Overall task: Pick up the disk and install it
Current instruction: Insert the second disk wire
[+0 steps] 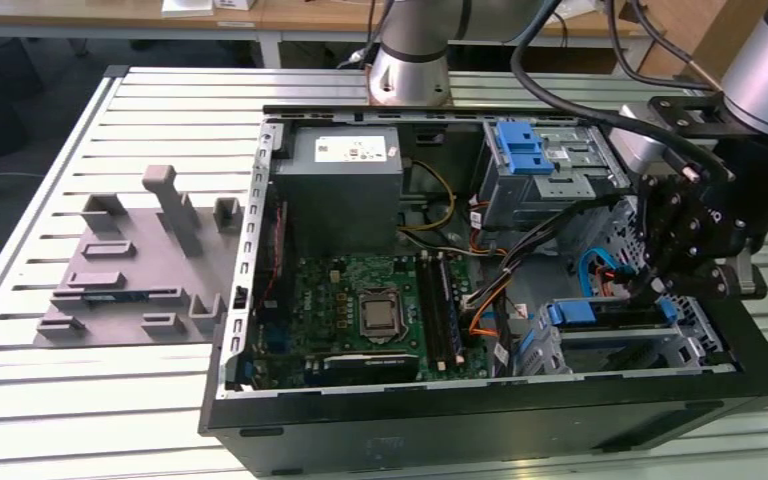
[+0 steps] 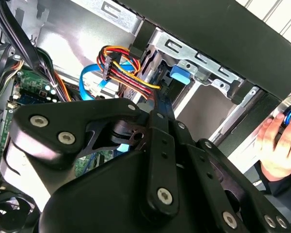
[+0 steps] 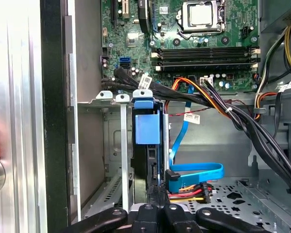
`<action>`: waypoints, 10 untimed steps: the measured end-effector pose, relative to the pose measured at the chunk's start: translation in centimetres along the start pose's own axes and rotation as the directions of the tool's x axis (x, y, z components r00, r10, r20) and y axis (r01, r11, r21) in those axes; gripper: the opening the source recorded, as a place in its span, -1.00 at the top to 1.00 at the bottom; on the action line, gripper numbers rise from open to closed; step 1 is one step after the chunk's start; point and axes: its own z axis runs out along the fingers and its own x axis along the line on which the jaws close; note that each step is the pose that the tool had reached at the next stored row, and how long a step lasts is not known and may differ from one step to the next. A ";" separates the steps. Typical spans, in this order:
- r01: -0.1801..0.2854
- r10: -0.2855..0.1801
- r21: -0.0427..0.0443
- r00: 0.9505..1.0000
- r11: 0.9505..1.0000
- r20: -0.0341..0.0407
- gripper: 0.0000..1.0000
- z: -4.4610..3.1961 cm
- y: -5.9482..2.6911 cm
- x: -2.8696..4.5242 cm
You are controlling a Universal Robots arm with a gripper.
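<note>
The gripper [image 1: 654, 290] hung inside the open computer case [image 1: 491, 430], at the case corner nearest the exterior view's lower right, where a metal drive cage [image 1: 698, 345] sat. The disk [image 1: 618, 318] stood on edge in that cage, its blue plastic frame [image 3: 148, 127] showing at the top end and its dark body [image 3: 141, 167] running down towards the gripper in the first wrist view. The disk's lower end was covered by the gripper's black linkage [image 3: 157, 213], so how far it sat in the cage was hidden. The gripper was shut, but whether it held any thin part of the disk could not be told: the contact point was blocked in every view.

A blue flat cable [image 3: 196, 171] and a red, yellow and black plug [image 3: 189, 194] lay just beside the disk. In the second wrist view the linkage [image 2: 150, 174] hid most of the case floor.

A green circuit board [image 1: 357, 310] covered the middle of the case, with a grey metal box [image 1: 344, 185] at its far edge and a second cage with a blue latch [image 1: 544, 160] near the far corner. A person's hand [image 2: 280, 145], partly cut off, rested outside the case wall. A grey moulded plate [image 1: 131, 270] lay on the slatted table [image 1: 64, 400], close beside the case.
</note>
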 end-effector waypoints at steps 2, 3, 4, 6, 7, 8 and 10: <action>0.000 0.000 0.000 1.000 1.000 0.000 0.79 -0.07 0.00 0.00; 0.000 0.000 0.000 1.000 1.000 0.000 0.79 -0.12 0.00 0.01; 0.000 0.000 0.000 1.000 1.000 0.000 0.79 -0.17 0.00 0.01; 0.000 0.000 0.000 1.000 1.000 0.000 0.79 -0.26 0.00 0.02; 0.000 0.000 0.000 1.000 1.000 0.000 0.79 -0.32 0.00 0.02; 0.000 0.000 0.000 1.000 1.000 0.000 0.79 -0.39 -0.01 0.03; 0.000 0.000 0.000 1.000 1.000 0.000 0.79 -0.62 -0.01 0.04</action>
